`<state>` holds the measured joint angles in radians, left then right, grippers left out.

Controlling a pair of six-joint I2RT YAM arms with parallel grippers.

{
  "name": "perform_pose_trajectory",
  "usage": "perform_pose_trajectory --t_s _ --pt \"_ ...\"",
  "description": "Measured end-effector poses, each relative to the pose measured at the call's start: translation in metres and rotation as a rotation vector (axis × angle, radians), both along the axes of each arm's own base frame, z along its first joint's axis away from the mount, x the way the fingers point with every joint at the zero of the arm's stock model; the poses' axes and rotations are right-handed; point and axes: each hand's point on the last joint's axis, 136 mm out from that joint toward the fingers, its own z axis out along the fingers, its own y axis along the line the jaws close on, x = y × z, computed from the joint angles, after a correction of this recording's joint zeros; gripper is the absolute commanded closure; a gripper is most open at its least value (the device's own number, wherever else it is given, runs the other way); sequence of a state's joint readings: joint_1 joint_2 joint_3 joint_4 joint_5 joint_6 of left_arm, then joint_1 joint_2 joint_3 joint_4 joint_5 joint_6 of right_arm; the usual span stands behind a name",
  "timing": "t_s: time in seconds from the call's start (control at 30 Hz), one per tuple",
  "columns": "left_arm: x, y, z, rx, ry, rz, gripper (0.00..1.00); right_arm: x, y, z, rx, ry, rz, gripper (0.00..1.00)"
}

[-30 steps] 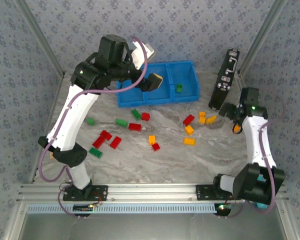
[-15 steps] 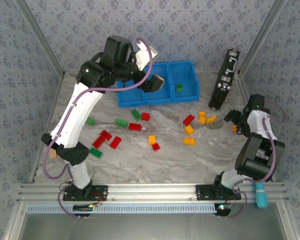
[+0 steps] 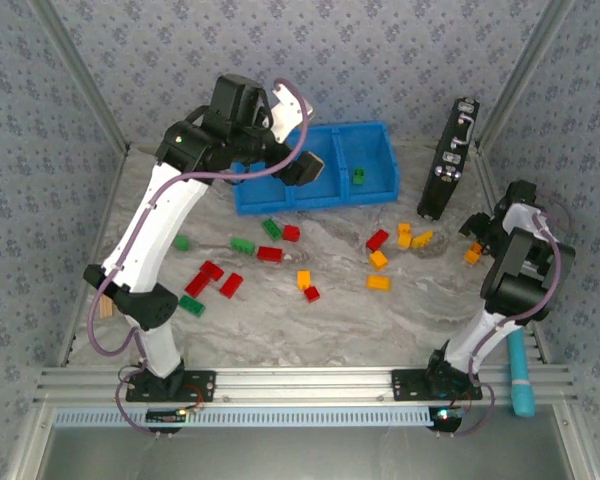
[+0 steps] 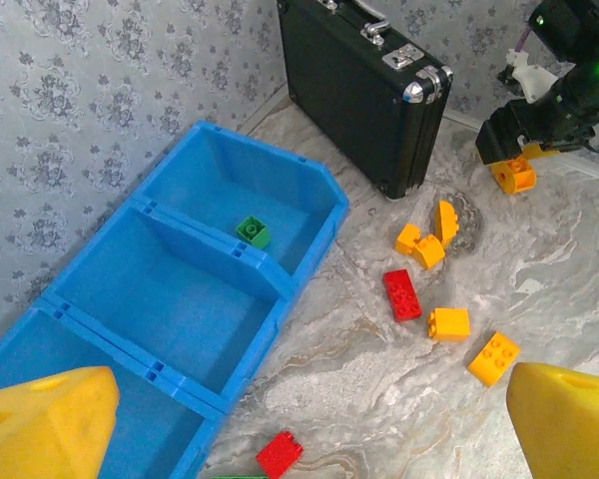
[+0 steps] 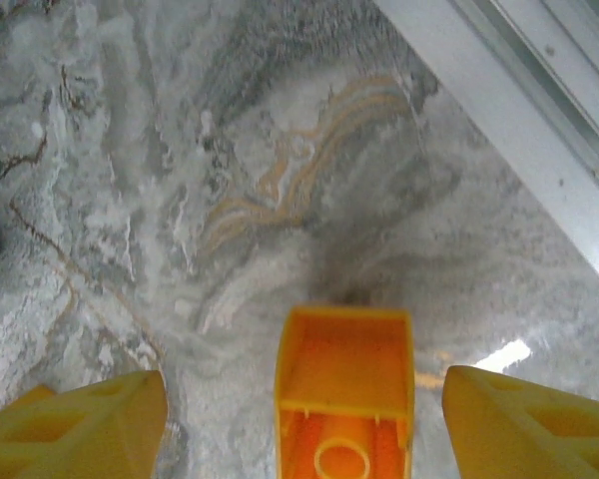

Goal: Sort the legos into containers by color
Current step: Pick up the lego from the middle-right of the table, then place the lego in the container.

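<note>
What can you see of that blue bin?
The blue bin is bright plastic, a rectangular tray with low walls and two dividers making three compartments. It rests flat on the marbled table along the back wall. The compartment nearest the black case holds one green brick; the middle is bare.

The orange brick [image 5: 344,394] ran off the bottom edge between the jaws; the left arm [image 3: 148,225] hid part of the bin [image 3: 375,170]
</note>
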<state>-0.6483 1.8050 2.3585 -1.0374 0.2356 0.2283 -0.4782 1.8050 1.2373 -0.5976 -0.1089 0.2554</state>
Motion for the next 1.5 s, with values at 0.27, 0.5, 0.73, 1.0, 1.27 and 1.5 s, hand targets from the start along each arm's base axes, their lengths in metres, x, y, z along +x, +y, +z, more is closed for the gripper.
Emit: perform_pose_trajectory --t_s 0.27,0.5,0.73,1.0,1.27,1.5 --pt "0.008 0.008 -0.003 0.005 0.007 0.024 0.0 0.004 -0.004 -0.025 0.004 0.055 0.018 0.39" --pt "0.012 0.014 -0.004 0.006 0.008 0.04 0.0 0.005 -0.008 -0.032 -0.015 0.07 0.033 0.58" --pt "0.013 0.013 -0.012 0.02 0.022 0.037 0.0 0.01 -0.004 -0.029 -0.03 0.067 0.06 0.67" --pt "0.011 0.043 -0.021 0.056 0.028 0.072 0.0 0.005 0.023 0.018 -0.066 0.042 0.116 0.7" --pt "-0.01 0.104 0.026 -0.027 -0.083 0.169 0.0 0.071 0.109 0.213 -0.22 -0.349 0.291 0.7" --pt "-0.036 0.117 0.04 -0.062 -0.147 0.156 0.0 0.138 0.251 0.319 -0.252 -0.651 0.578 0.71"
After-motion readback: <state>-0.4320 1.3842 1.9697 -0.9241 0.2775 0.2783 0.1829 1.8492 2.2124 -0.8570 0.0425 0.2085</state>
